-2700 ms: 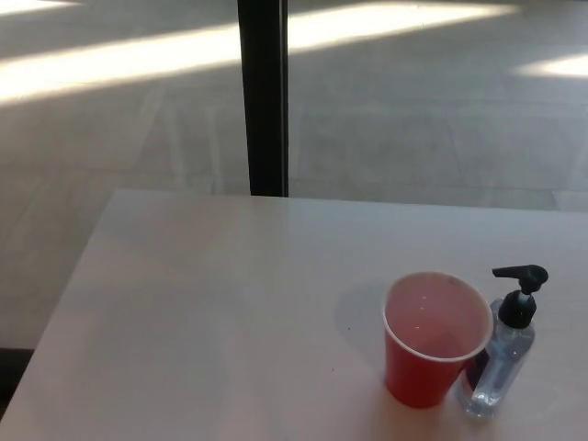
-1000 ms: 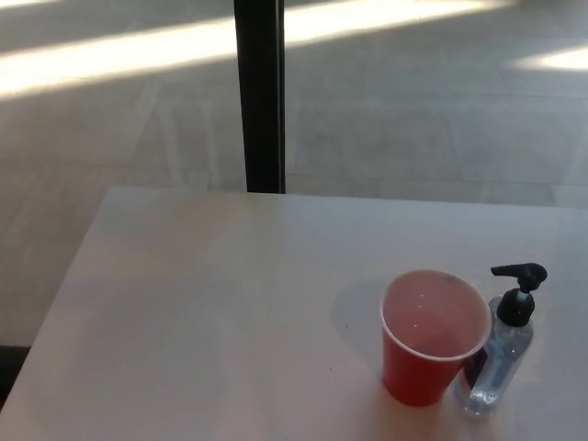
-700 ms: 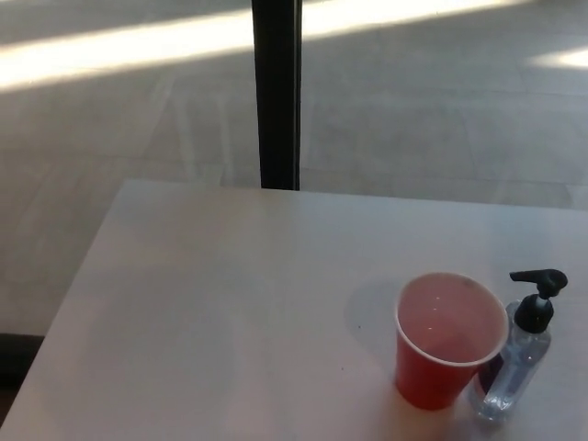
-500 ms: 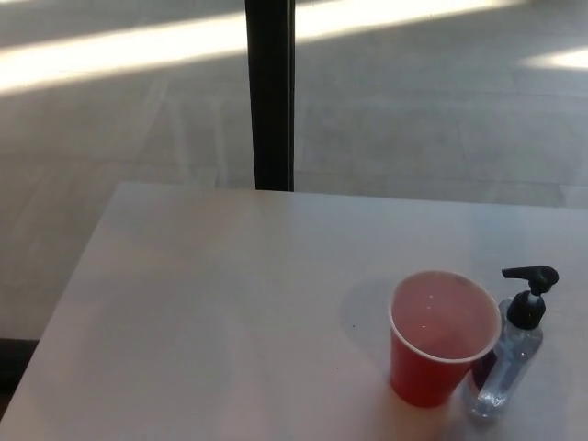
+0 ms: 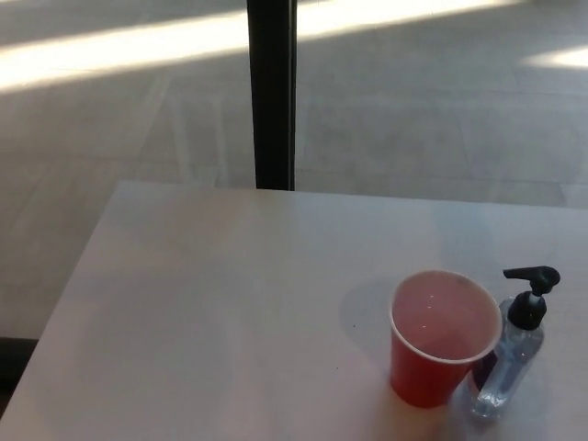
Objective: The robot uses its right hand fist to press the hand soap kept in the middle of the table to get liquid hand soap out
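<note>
Soap bottle (image 5: 511, 354) stands upright at approx 4 o'clock on the counter (image 5: 211, 312), touching the red cup (image 5: 441, 340) on its right side, pump head (image 5: 530, 276) w/ spout aimed at 9 o'clock. No robot hand in frame, so can't tell pose or if it's fisted. Bottle's on the right, so right arm's prob closer.

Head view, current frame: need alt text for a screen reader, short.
A clear hand soap bottle with a black pump stands upright on a pale table, just right of an upright red cup. Neither robot hand is in view. A black post and sunlit floor lie beyond.
</note>
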Controlling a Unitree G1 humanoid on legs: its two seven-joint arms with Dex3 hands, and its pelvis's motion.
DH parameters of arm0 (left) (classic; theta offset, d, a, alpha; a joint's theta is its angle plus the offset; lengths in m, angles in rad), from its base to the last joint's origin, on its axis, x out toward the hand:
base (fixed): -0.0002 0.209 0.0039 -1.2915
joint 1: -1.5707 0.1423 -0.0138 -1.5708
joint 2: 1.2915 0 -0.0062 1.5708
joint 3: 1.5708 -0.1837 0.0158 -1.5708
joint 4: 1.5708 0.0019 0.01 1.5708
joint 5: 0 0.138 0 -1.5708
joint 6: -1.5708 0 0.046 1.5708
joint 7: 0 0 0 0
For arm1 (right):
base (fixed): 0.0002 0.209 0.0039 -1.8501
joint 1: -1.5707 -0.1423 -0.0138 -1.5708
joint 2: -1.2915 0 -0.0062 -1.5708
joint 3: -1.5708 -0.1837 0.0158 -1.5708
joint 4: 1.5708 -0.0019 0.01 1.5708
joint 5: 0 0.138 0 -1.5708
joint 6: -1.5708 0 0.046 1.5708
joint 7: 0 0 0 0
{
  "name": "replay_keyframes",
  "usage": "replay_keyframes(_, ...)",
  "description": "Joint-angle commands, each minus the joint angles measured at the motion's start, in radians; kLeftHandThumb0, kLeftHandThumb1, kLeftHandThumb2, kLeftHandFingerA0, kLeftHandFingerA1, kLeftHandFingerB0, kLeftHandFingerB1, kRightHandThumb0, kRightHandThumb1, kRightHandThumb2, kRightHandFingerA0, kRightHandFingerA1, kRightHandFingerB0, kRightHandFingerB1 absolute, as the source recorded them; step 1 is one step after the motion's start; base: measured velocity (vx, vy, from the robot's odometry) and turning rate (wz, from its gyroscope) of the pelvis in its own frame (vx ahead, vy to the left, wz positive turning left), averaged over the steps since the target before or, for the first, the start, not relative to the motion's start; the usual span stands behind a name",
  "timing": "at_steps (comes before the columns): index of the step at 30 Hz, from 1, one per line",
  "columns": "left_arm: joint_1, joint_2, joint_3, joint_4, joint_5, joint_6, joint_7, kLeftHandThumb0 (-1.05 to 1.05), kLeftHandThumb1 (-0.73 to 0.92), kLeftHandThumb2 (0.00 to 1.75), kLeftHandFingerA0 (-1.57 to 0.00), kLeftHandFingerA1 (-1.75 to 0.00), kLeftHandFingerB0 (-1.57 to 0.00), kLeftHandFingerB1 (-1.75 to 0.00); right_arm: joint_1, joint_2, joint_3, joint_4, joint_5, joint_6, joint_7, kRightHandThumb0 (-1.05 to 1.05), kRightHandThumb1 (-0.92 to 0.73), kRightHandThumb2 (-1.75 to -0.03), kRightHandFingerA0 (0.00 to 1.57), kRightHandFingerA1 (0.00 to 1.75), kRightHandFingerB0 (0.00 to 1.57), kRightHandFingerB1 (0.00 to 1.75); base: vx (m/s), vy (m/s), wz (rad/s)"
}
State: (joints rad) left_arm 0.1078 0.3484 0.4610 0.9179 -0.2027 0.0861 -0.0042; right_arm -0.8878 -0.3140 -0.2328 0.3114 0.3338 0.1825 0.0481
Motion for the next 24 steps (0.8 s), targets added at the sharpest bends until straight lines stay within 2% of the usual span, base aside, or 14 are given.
replay_keyframes(1,0.042,0.033,0.03,-0.004,-0.018,-0.037,-0.009,-0.3,0.45,1.05,-0.59,-1.0,-0.56,-0.95,0.107,0.068,0.06,-0.071,-0.036,0.002,0.014,-0.18,-0.46,-1.26,0.98,1.75,0.79,1.58,0.0,0.0,0.0)
replay_keyframes(2,0.039,0.044,0.037,0.017,-0.021,-0.045,-0.015,-0.3,0.44,1.02,-0.59,-1.03,-0.58,-0.98,0.133,0.082,0.077,-0.086,-0.044,-0.014,0.022,-0.16,-0.43,-1.33,0.99,1.75,0.8,1.61,0.0,0.0,0.0)
replay_keyframes(3,0.044,0.049,0.042,0.02,-0.022,-0.047,-0.018,-0.3,0.44,1.02,-0.59,-1.05,-0.6,-1.01,0.15,0.099,0.082,-0.098,-0.042,-0.009,0.017,-0.15,-0.46,-1.29,0.99,1.75,0.82,1.61,0.0,0.0,0.06)
replay_keyframes(5,0.054,0.052,0.046,0.011,-0.023,-0.044,-0.019,-0.28,0.44,1.04,-0.58,-0.98,-0.57,-0.94,0.202,0.118,0.098,-0.12,-0.056,-0.019,0.013,-0.15,-0.46,-1.31,0.99,1.75,0.79,1.6,0.0,0.0,0.0)
replay_keyframes(8,0.079,0.056,0.042,-0.026,-0.017,-0.02,-0.013,-0.28,0.47,1.02,-0.59,-0.92,-0.56,-0.87,0.251,0.163,0.095,-0.167,-0.057,0.044,-0.049,-0.12,-0.53,-1.22,0.99,1.75,0.81,1.44,0.0,0.0,0.0)
replay_keyframes(9,0.082,0.057,0.048,-0.023,-0.022,-0.019,-0.013,-0.28,0.47,1.02,-0.59,-0.92,-0.56,-0.87,0.262,0.175,0.093,-0.177,-0.054,0.047,-0.053,-0.12,-0.53,-1.22,0.99,1.75,0.81,1.44,0.0,0.0,0.0)
replay_keyframes(10,0.071,0.065,0.051,0.018,-0.023,-0.039,-0.017,-0.27,0.48,1.0,-0.6,-0.96,-0.57,-0.92,0.279,0.181,0.09,-0.181,-0.051,0.058,-0.054,-0.21,-0.55,-1.19,1.27,1.46,0.96,1.27,0.0,0.0,0.0)
replay_keyframes(12,0.067,0.066,0.052,0.031,-0.021,-0.048,-0.013,-0.27,0.47,1.01,-0.62,-0.97,-0.57,-0.91,0.302,0.186,0.085,-0.172,-0.058,0.04,-0.043,-0.22,-0.52,-1.19,1.28,1.47,0.99,1.3,0.0,0.0,0.0)
replay_keyframes(13,0.065,0.069,0.055,0.034,-0.024,-0.045,-0.012,-0.27,0.46,1.02,-0.61,-0.95,-0.55,-0.88,0.305,0.186,0.088,-0.17,-0.061,0.039,-0.037,-0.17,-0.55,-1.17,0.98,1.75,0.76,1.6,0.0,0.0,0.0)
replay_keyframes(17,0.066,0.074,0.073,0.029,-0.039,-0.037,-0.011,-0.27,0.45,1.03,-0.58,-0.95,-0.55,-0.89,0.311,0.173,0.099,-0.144,-0.086,0.02,-0.012,-0.18,-0.61,-1.1,0.95,1.75,0.73,1.59,0.0,0.0,0.0)
replay_keyframes(21,0.061,0.076,0.073,0.047,-0.025,-0.052,-0.004,-0.26,0.46,1.02,-0.6,-0.91,-0.56,-0.88,0.288,0.172,0.09,-0.116,-0.089,0.014,-0.011,-0.19,-0.57,-1.12,0.95,1.75,0.74,1.59,0.0,0.0,0.0)
replay_keyframes(22,0.065,0.076,0.07,0.044,-0.021,-0.059,-0.006,-0.29,0.45,1.02,-0.6,-0.98,-0.6,-0.96,0.279,0.163,0.088,-0.114,-0.092,0.013,-0.006,-0.19,-0.55,-1.16,0.95,1.75,0.76,1.59,0.0,0.0,0.0)
replay_keyframes(24,0.068,0.078,0.073,0.046,-0.023,-0.062,-0.007,-0.29,0.45,1.02,-0.6,-0.98,-0.6,-0.96,0.272,0.168,0.091,-0.104,-0.095,0.009,-0.005,-0.19,-0.55,-1.16,0.95,1.75,0.76,1.59,0.0,0.0,0.0)
